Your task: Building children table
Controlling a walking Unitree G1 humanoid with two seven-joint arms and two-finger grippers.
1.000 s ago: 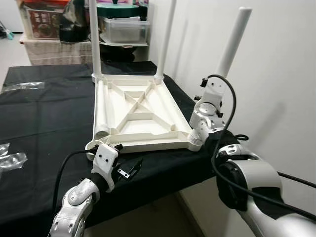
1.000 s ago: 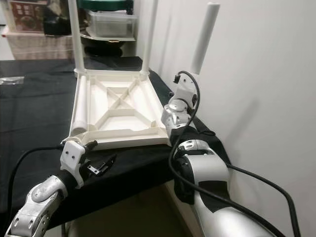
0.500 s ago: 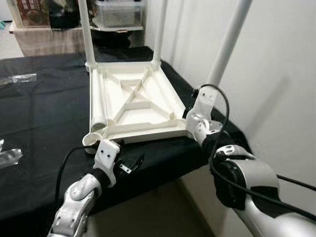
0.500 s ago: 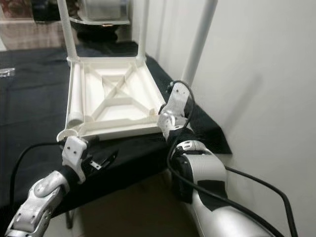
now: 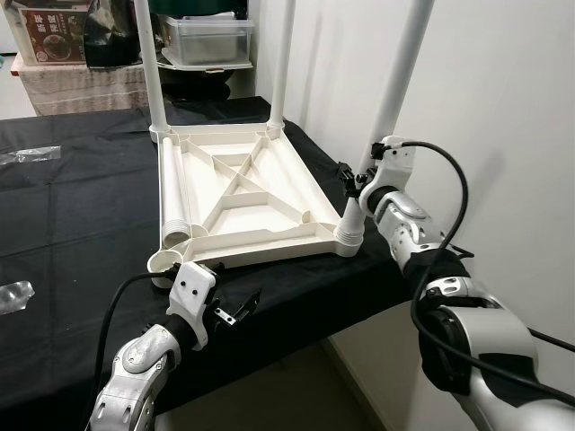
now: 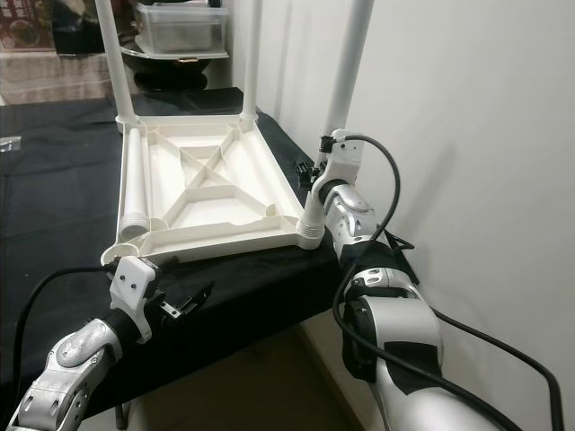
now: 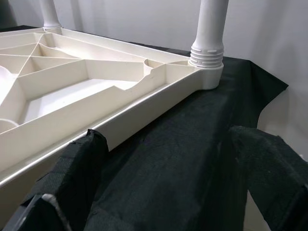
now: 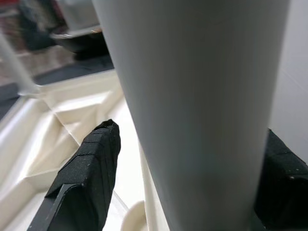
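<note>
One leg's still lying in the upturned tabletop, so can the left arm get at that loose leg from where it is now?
Probably yes. The left gripper hovers with jaws open over the black cloth just short of the tabletop's near edge, and the loose leg lies along that same side with nothing between them.

- Tabletop (image 5: 243, 193) lies inverted on the cloth-covered surface (image 5: 81, 206).
- Two legs (image 5: 151, 67) stand at its far corners.
- Third leg (image 5: 395, 85) stands in the near right corner.
- Loose leg (image 5: 171, 189) lies inside along the left edge.
</note>
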